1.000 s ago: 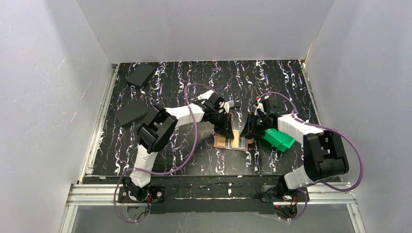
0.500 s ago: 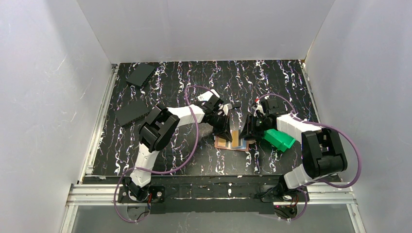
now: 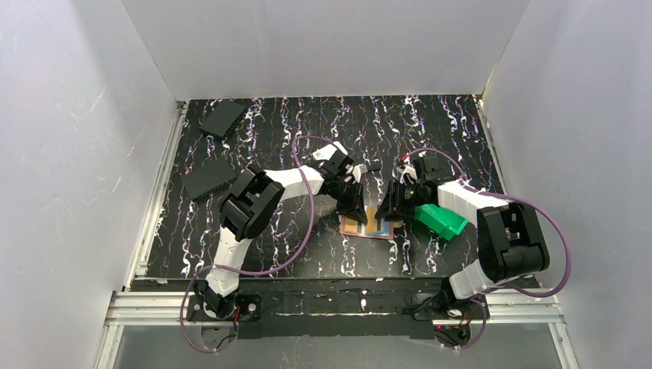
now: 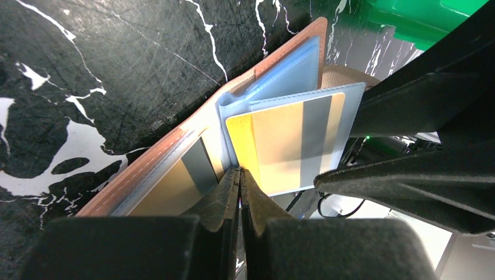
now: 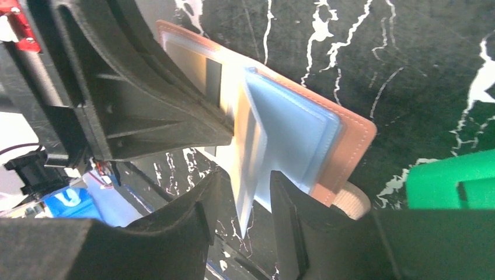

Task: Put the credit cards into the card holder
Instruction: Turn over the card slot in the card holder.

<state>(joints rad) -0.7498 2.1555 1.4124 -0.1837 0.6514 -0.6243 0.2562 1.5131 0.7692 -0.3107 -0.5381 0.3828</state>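
The card holder (image 3: 367,225), an orange-brown wallet, lies open on the table between both arms. In the left wrist view its rim (image 4: 175,131) frames light-blue sleeves; one raised sleeve holds a gold credit card (image 4: 280,143) with a grey stripe, and another sleeve holds a second card (image 4: 175,184). My left gripper (image 4: 239,172) is shut, its tips pressing at the wallet's inner fold (image 3: 358,211). My right gripper (image 5: 245,181) is open and straddles the raised blue sleeve (image 5: 257,146) without clamping it; it also shows in the top view (image 3: 390,211).
A green plastic bin (image 3: 440,221) sits right beside the wallet, under the right arm, and shows in both wrist views (image 4: 420,17) (image 5: 449,186). Two flat black objects (image 3: 223,118) (image 3: 209,178) lie at the far left of the table.
Both grippers and the wallet have barely moved. The grips look the same.
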